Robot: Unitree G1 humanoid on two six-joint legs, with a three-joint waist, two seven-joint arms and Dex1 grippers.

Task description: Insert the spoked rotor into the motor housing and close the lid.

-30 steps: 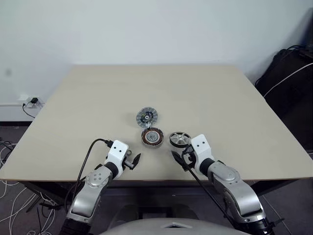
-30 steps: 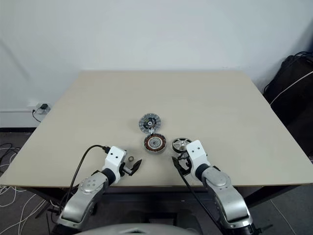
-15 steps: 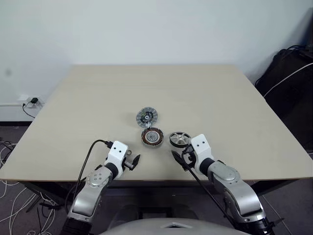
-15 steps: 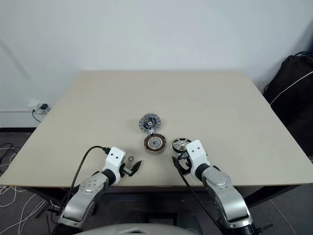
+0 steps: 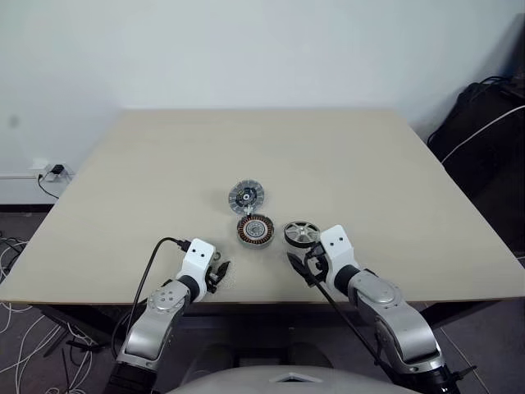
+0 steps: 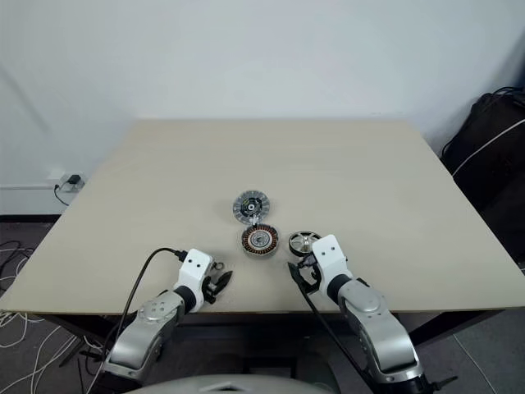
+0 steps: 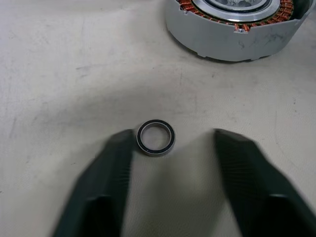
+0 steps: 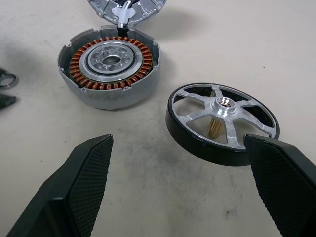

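near the front edge of the table (image 5: 394,164) you've got both grippers low, all three parts just beyond them. right gripper (image 8: 182,185) has its fingers spread wide and holds nothing. the spoked rotor (image 8: 222,122) lies flat just past it, toward its right finger (image 8: 284,182), hub and shaft end facing up. that's the relation that counts: rotor sits just right of the motor housing (image 8: 109,71), near it but apart, and your right arm is clearly the nearer one. housing is open side up, copper windings showing around a pale centre. lid (image 5: 246,196) lies just behind the housing, ribbed face up. a thin wire seems to run from it toward the housing, can't tell for sure.

left gripper (image 7: 173,158) is part open, fingers either side of a small dark ring (image 7: 155,138) on the table. left finger (image 7: 113,168) looks about touching it, the other is apart, so not clamped. housing is just beyond that ring.

my read: nothing inserted yet. the rotor grab belongs to the right arm, then a short carry left over the housing.
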